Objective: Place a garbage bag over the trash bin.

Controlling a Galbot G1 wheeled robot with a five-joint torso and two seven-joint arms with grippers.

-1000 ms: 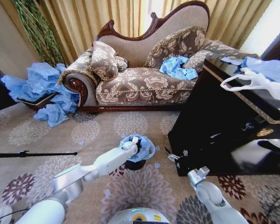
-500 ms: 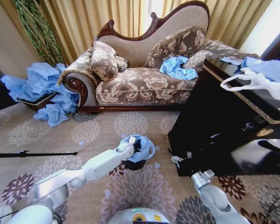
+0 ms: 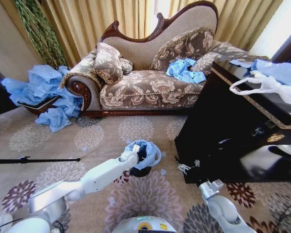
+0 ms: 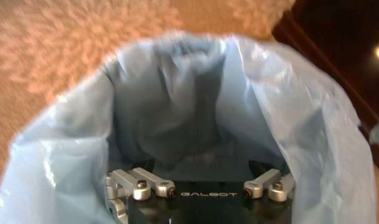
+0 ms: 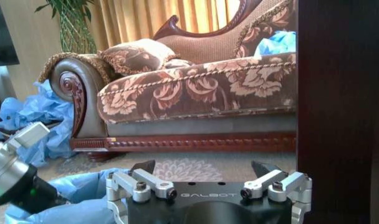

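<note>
1. The trash bin [image 3: 139,170] stands on the carpet [image 3: 87,141] between the sofa [image 3: 150,87] and the dark cabinet [image 3: 233,131].
2. The garbage bag [image 3: 146,151] already sits over the bin's mouth, its blue plastic bunched around the rim, with the black base showing below.
3. In the left wrist view we look straight into the open bag [image 4: 196,116], so most of the lining appears done.
4. Our left gripper [image 3: 131,151] hangs at the bag's near edge; its jaws stand wide open.
5. Our right gripper [image 5: 205,169] waits low beside the cabinet, jaws apart and holding nothing.
6. What seems left, in our judgement, is smoothing the loose folds down evenly around the rim.
</note>
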